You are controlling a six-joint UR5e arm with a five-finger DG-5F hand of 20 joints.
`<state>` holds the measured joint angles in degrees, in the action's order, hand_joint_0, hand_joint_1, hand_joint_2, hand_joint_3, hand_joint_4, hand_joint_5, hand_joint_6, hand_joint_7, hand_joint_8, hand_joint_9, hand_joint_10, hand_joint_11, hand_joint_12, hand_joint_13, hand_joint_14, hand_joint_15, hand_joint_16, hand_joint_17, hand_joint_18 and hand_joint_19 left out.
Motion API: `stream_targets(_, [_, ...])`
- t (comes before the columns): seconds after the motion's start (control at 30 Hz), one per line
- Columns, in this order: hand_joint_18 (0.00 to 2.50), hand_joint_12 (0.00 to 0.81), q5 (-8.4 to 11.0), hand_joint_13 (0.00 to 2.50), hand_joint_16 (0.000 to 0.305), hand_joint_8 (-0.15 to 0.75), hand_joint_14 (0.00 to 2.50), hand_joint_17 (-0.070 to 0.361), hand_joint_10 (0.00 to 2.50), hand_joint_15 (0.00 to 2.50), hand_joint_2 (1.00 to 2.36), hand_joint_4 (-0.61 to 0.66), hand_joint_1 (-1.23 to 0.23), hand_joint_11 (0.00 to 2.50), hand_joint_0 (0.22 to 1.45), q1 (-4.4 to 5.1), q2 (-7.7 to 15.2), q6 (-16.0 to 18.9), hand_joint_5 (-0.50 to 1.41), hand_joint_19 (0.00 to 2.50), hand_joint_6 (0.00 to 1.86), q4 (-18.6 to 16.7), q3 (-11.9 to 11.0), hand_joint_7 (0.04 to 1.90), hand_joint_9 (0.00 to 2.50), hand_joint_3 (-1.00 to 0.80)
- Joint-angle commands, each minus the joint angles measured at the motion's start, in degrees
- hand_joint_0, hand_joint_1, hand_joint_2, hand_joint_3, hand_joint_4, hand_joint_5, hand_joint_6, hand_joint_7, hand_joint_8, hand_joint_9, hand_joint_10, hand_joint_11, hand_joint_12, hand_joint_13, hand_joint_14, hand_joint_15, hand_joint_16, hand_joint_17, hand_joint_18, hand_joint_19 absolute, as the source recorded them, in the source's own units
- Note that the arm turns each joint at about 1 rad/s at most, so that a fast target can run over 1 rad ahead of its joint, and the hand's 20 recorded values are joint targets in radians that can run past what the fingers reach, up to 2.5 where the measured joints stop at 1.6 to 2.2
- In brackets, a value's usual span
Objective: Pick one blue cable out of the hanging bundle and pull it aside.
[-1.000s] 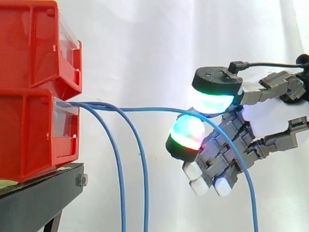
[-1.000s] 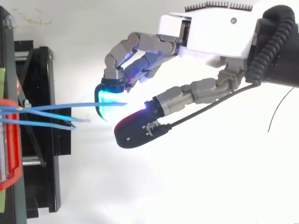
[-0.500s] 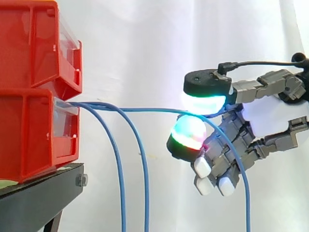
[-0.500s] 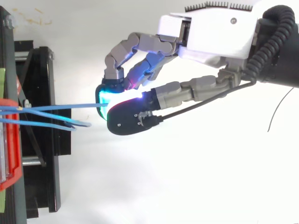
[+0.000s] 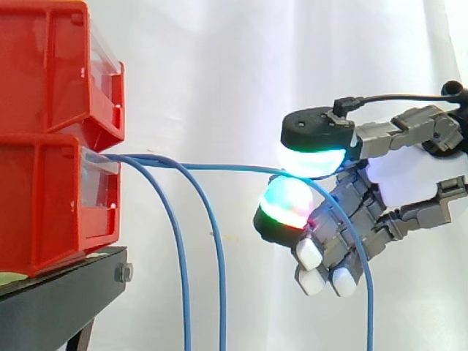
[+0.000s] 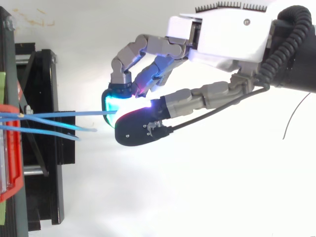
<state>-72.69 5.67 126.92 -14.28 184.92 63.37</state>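
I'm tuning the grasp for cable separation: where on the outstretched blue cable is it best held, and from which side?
Grip the outstretched blue cable on its level span, clear of the red bin and the two drooping cables. Come from the side away from the bin, fingers above and below it, where the hand pinches it now.

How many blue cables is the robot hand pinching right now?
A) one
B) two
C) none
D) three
A: one blue cable runs level from the lower red bin into the pinch of the robot hand, while the other two cables hang down free.
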Motion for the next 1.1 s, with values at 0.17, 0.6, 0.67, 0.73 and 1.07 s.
stream_targets(0.17, [0.57, 0.327, 0.09, 0.70, 0.040, 0.239, 0.02, 0.090, 0.02, 0.60, 1.02, 0.00, -0.83, 0.65, 0.59, 0.04, 0.00, 0.48, -0.14, 0.71, 0.93, 0.00, 0.00, 0.93, 0.83, -0.20])
stream_targets(0.6, [0.57, 0.323, 0.09, 0.70, 0.040, 0.228, 0.02, 0.090, 0.02, 0.59, 1.01, -0.03, -0.88, 0.66, 0.65, -0.05, 0.00, 1.09, -0.15, 0.69, 0.93, 0.18, 0.00, 0.90, 0.81, -0.41])
stream_targets(0.67, [0.57, 0.321, 0.00, 0.70, 0.040, 0.230, 0.02, 0.090, 0.02, 0.58, 1.00, -0.03, -0.87, 0.66, 0.66, -0.05, 0.00, 1.09, -0.15, 0.69, 0.93, 0.18, 0.00, 0.89, 0.81, -0.44])
stream_targets(0.73, [0.58, 0.321, 0.09, 0.70, 0.040, 0.225, 0.02, 0.090, 0.02, 0.58, 1.00, -0.02, -0.88, 0.66, 0.65, -0.05, 0.00, 1.09, -0.15, 0.70, 0.93, 0.18, 0.00, 0.88, 0.81, -0.49])
stream_targets(1.07, [0.63, 0.371, 0.09, 0.75, 0.051, 0.290, 0.02, 0.114, 0.02, 0.61, 1.00, 0.03, -0.56, 0.66, 0.44, -0.05, 0.00, 1.09, -0.14, 0.73, 0.92, 0.18, 0.00, 0.87, 0.90, -0.50])
